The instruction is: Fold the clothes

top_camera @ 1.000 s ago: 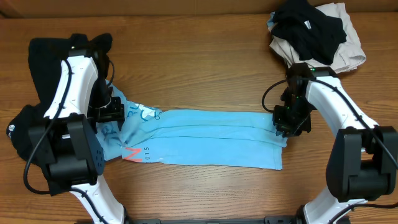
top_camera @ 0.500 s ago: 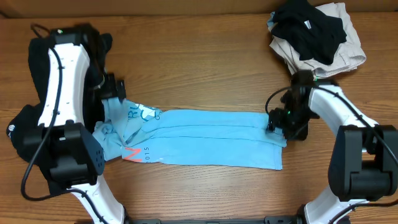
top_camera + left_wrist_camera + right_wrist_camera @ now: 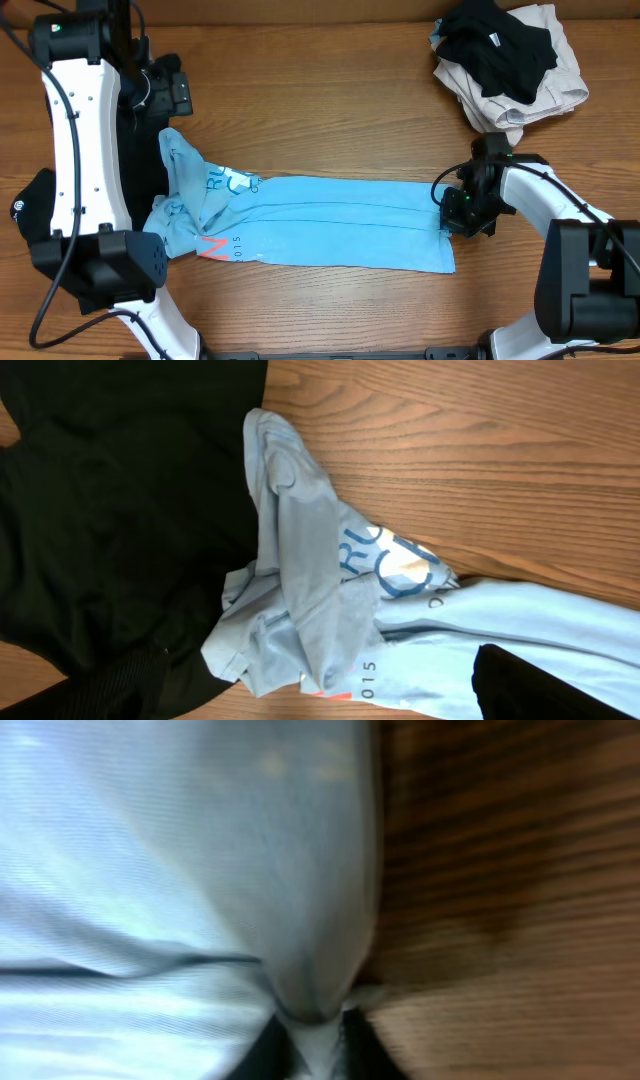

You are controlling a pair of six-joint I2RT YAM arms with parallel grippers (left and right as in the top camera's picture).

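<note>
Overhead: your right pincer (image 3: 446,214) grips an edge of the T-shirt (image 3: 330,225). Your left pincer (image 3: 178,95) hangs open, clear of it.

Open table (image 3: 330,120) beyond the blue T-shirt (image 3: 340,235); garment bundle (image 3: 510,60) fills right corner

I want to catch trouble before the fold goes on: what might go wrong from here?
The right gripper pinches only a thin edge of the light blue T-shirt; it may slip out. Its bunched left end overlaps the black shirt; a pull may drag both.
</note>
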